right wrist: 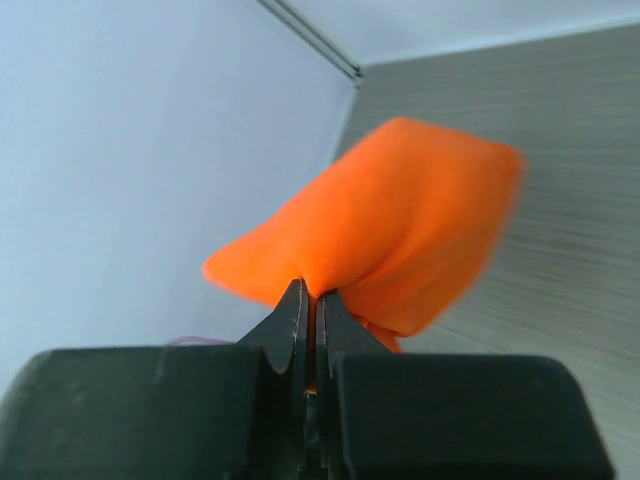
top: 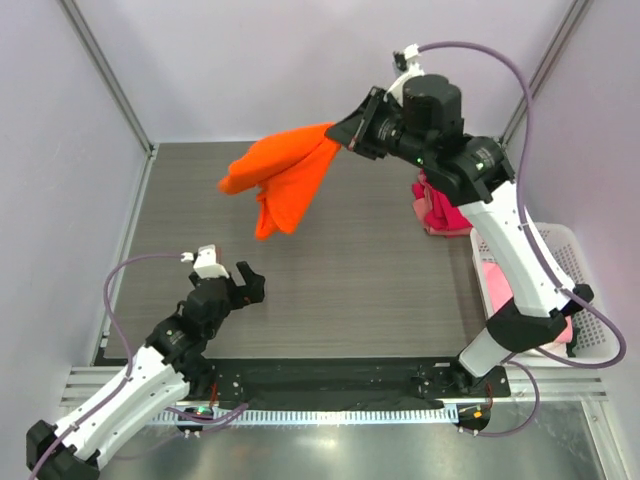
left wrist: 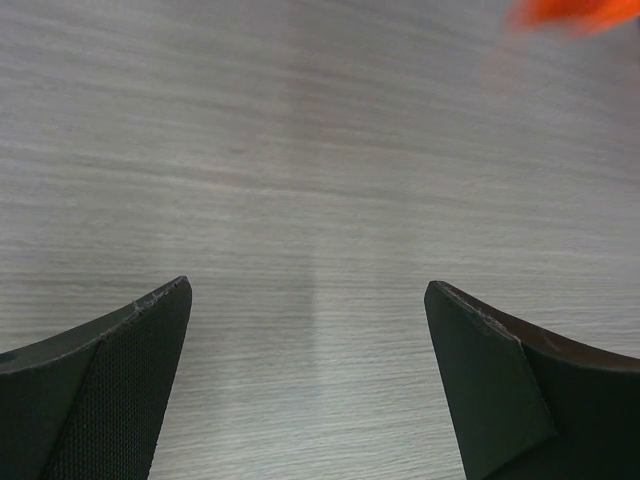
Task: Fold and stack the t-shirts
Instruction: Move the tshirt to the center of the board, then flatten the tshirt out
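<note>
My right gripper (top: pixel 343 135) is shut on the bright orange t-shirt (top: pixel 285 180) and holds it in the air above the far middle of the table; the shirt hangs bunched to the left. In the right wrist view the jaws (right wrist: pixel 310 295) pinch the orange shirt (right wrist: pixel 400 230). A magenta-red t-shirt (top: pixel 438 212) lies folded on a stack at the right side, partly hidden by the right arm. A pale pink shirt (top: pixel 497 280) lies in the basket. My left gripper (top: pixel 247 285) is open and empty, low over bare table at the near left. An orange edge (left wrist: pixel 575 12) shows in the left wrist view.
A white lattice basket (top: pixel 570 255) stands at the right edge of the table. Lilac walls enclose the table on three sides. A metal rail runs along the near edge by the arm bases.
</note>
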